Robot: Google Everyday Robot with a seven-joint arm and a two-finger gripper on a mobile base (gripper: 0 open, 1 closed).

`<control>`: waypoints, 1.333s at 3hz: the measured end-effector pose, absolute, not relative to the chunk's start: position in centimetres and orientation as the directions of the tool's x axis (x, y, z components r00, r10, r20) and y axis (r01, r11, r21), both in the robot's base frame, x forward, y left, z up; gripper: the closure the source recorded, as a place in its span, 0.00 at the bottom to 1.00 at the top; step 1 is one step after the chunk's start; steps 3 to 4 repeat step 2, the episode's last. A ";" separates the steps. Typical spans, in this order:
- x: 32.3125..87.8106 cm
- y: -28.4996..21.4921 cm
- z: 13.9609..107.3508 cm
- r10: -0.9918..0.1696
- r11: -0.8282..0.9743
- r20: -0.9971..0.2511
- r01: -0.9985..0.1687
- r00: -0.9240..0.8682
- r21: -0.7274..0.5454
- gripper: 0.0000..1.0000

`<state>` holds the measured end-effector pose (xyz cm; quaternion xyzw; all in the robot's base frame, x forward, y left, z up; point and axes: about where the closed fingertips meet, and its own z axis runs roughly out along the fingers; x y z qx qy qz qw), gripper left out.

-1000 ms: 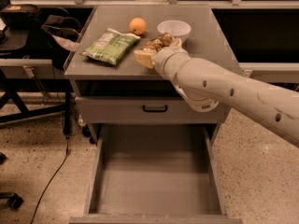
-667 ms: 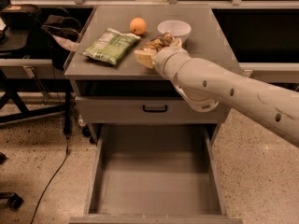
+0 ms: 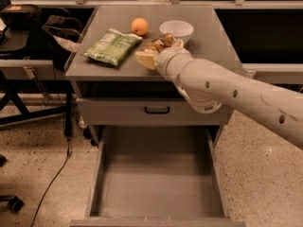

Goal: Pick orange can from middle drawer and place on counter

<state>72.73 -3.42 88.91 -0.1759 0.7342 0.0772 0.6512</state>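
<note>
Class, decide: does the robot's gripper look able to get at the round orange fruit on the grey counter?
Probably yes: the gripper is over the flat grey counter beside the white bowl, and the round orange fruit lies close by, nothing between.

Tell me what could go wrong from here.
1. The orange can sits at the gripper above the counter, close beside the white bowl and the green bag; the arm pulling back could knock either.
2. The gripper is near the counter's front edge; a can set down badly might roll off into the open middle drawer below.
</note>
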 end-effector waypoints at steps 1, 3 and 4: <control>72.7 -3.4 88.9 -0.158 0.926 -0.983 -0.359 -0.090 -0.116 0.00; 72.7 -3.4 88.9 -0.158 0.926 -0.983 -0.359 -0.090 -0.116 0.00; 72.7 -3.4 88.9 -0.158 0.926 -0.983 -0.359 -0.090 -0.116 0.00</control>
